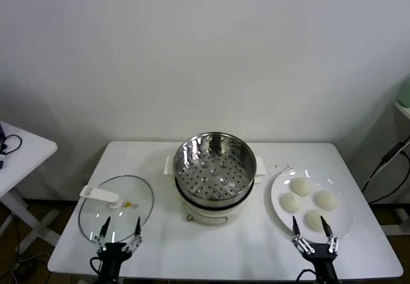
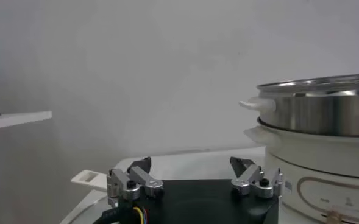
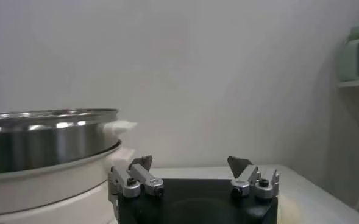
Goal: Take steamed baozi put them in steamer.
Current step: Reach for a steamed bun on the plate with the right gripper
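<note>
Steamer [image 1: 214,168] sits mid white desk [image 1: 160,245], w/ glass lid [image 1: 116,208] to its left and plate [image 1: 339,223] holding 4 baozi [image 1: 301,186] to its right. Left claw [image 1: 119,231] by lid, right claw [image 1: 313,229] by plate, both released. White wall behind.

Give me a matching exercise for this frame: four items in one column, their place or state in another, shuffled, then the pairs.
Items
1. steamed baozi
2. steamer
3. glass lid
4. right claw

Places or states
A. flat on the table, at the robot's left, beside the cooker
B. open, at the near rim of the plate
C. four on the white plate
D. centre of the table, basket holding nothing

Pairs: 1-C, 2-D, 3-A, 4-B
</note>
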{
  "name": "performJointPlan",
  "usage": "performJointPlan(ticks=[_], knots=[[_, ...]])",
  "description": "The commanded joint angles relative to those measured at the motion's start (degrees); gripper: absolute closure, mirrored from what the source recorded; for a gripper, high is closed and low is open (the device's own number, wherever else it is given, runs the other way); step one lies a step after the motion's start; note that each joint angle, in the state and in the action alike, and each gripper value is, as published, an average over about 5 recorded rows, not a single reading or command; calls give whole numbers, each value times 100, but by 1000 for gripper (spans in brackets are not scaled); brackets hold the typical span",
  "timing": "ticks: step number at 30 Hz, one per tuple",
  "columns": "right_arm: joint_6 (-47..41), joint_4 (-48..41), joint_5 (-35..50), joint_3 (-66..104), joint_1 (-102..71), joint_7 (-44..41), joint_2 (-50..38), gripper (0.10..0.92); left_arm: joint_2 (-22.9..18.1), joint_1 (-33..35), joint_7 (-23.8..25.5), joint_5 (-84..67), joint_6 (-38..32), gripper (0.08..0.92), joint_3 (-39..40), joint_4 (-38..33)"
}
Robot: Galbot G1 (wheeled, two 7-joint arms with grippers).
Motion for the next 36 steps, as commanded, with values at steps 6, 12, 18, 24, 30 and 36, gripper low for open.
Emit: performJointPlan(ticks=[6,12,18,24,30,36], knots=[[-2954,-177,499,25,2167,197,-1261,203,-53,-18,-4,-17,-54,177,11,21],[-4304,-575,336,-246,2921,-887,-2386,203,-7,-21,-10,-18,-103,177,4,23],[-4355,-919,-859,-811,3460,-2561,-3788,203,41,-57,-9,-21,-128,177,0,49],[-3453,-1466,-1799,-2047,4328,-3998,-4860,203,55,-88,3,11,-137,177,60,73],[-3123,-1997,-1956,-4264,6431,-4939,-5204,203,57,-107,5,86,-179,177,108,149],[-2554,-2905,-2047,-7061,9093,-5939,-4967,203,52,-69,11,156,-192,177,161,124]])
